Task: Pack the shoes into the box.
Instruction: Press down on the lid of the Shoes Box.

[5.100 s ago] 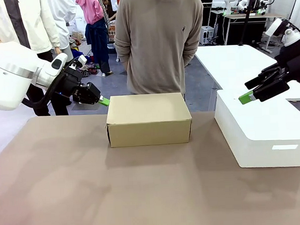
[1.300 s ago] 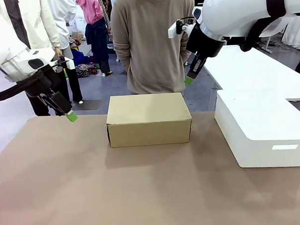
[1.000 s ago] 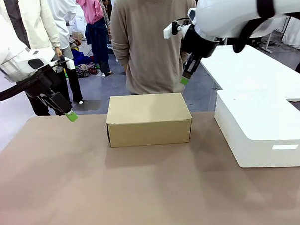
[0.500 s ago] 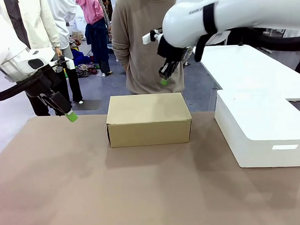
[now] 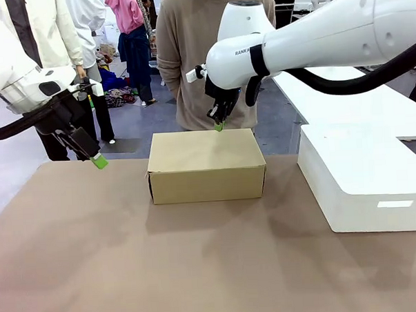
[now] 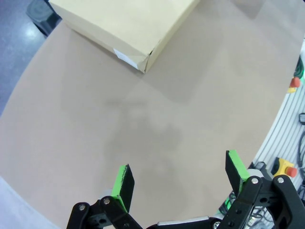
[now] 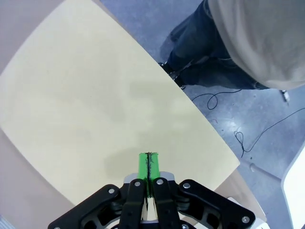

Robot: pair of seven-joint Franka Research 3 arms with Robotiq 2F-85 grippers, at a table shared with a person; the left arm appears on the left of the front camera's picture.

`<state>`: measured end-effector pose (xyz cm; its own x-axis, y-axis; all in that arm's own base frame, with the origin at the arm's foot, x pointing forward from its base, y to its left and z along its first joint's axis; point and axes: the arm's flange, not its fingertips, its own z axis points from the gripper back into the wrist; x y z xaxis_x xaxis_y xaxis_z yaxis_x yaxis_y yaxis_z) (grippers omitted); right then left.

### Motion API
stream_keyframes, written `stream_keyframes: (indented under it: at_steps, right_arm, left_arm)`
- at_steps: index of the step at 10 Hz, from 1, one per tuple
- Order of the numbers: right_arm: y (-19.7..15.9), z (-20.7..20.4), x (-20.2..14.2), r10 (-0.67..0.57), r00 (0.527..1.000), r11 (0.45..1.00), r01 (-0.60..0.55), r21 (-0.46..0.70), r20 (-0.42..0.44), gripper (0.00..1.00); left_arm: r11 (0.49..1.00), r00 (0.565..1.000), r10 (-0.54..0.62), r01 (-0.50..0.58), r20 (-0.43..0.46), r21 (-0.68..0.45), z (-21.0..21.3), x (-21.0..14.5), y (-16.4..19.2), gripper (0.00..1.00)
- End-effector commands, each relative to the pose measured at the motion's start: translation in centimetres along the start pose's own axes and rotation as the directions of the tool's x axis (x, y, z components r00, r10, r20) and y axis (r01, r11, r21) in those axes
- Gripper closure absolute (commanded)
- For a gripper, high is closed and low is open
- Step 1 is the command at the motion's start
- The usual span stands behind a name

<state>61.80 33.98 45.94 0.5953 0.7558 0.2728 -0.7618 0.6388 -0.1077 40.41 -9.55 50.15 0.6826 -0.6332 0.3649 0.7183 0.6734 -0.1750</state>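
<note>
The box (image 5: 205, 165) is a plain brown cardboard shoebox with its lid closed, standing at the middle of the table's far side. From above, the right wrist view takes in its flat lid (image 7: 95, 109). My right gripper (image 5: 218, 126) hangs just above the lid's far edge, jaws shut with nothing between them; its green pads (image 7: 148, 168) press together. My left gripper (image 5: 96, 159) hovers over the table's far left, open and holding nothing, its green pads (image 6: 125, 180) wide apart above the bare tabletop, the box (image 6: 125, 26) beyond. The shoes are out of view.
A large white rectangular block (image 5: 361, 177) takes up the table's right side. A person in a beige sweater (image 5: 214, 55) stands right behind the box, hands behind the back. The brown tabletop (image 5: 199, 267) spreads wide in front of the box.
My right arm has swung left from near the white block, across the person's front, down to just above the box lid. The left arm has moved left, away from the box, and its gripper has opened.
</note>
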Motion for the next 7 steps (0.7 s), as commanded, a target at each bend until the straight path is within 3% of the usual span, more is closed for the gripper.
stream_keyframes:
  at_steps: [1, 7]
  right_arm:
    - [0.0, -0.6, 1.3, -0.039, 0.999, 0.999, 0.039, -0.001, -0.028, 1.00]
    - [0.1, -5.0, 0.2, -0.051, 0.997, 0.999, 0.051, 0.002, -0.061, 1.00]
  left_arm:
    - [1.000, 1.000, -0.017, 0.017, 0.016, -0.003, -0.1, -0.4, 0.1, 0.00]
    - [1.000, 1.000, -0.017, 0.017, 0.016, -0.003, -0.1, -0.4, 0.1, 0.00]
